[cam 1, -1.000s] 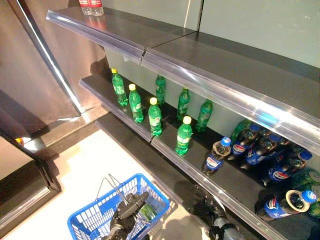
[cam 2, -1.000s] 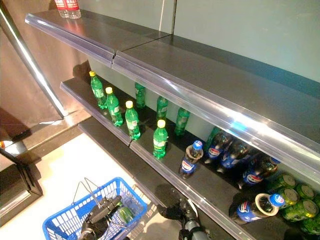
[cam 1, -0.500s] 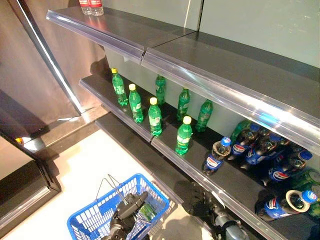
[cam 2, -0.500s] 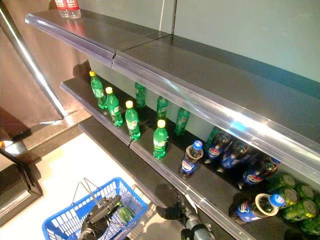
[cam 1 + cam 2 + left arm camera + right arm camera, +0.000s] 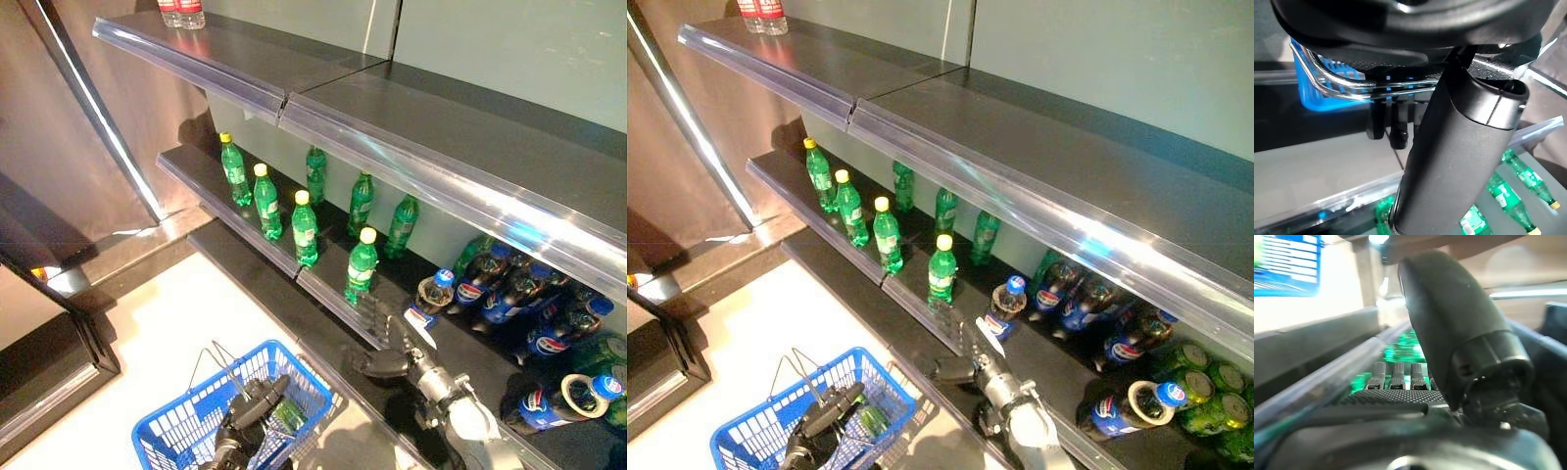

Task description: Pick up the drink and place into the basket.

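Green bottles with yellow caps stand on the middle shelf. The nearest one stands at the shelf's front edge. My right hand is open, its straight fingers raised at the shelf's front rail just below and to the right of that bottle, apart from it. In the right wrist view the green bottle shows past the straight fingers. My left hand is shut on the wire handles of the blue basket, which hangs low at the left. A green bottle lies in the basket.
Dark cola bottles with blue labels stand to the right on the same shelf, with green cans at the far right. The upper shelf overhangs the bottles. A dark cabinet stands at the left.
My right hand has risen from below the shelf edge up to the shelf's front rail, toward the nearest green bottle. The basket and left hand have not moved.
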